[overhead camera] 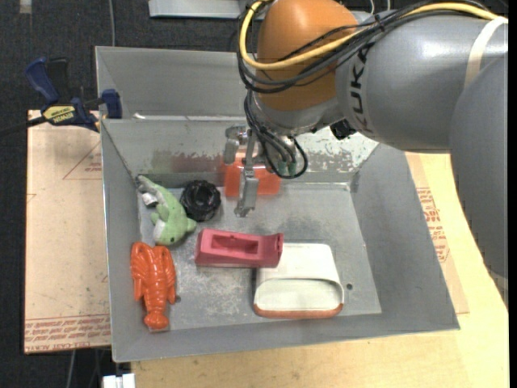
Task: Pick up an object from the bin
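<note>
End effector (245, 194) is seen low nr bin's (359, 241) back wall, directly in front of an orange block (266, 183); whether open, closed or gripping can't be told. Black round part (200, 200) is set just view-left of it, w/ green toy (170, 221) alongside. Pink block (238, 249) & white tray (297, 288) are laid nearer front, orange lobster (153, 283) at front-left.
</note>
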Robot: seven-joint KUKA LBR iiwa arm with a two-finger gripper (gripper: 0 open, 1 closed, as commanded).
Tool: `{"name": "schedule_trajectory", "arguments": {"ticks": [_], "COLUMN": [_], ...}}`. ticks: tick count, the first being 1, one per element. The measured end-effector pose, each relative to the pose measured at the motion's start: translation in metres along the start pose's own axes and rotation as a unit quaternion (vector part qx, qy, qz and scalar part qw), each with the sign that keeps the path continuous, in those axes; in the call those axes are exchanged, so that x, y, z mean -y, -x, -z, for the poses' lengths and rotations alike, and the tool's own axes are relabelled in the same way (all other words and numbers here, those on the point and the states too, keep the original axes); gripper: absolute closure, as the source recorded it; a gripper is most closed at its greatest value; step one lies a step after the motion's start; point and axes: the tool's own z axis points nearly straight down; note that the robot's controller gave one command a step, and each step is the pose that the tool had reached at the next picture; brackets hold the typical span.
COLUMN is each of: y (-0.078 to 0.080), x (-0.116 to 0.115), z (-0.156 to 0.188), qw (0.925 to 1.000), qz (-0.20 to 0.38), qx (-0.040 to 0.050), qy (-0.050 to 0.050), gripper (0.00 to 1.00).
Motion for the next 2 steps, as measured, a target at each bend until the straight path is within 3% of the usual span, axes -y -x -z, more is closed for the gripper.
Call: {"name": "schedule_trajectory", "arguments": {"ticks": [1,2], "y": [0.001,-0.054], "x": [0.001,0.049], "z": [0.005,-0.110], "qw": [1.0000,0.9995], "qz": [-0.002,0.032], "qx": [0.0035,0.0010], "qy": [0.000,0.003], "gripper": [0.00,0.00]}}
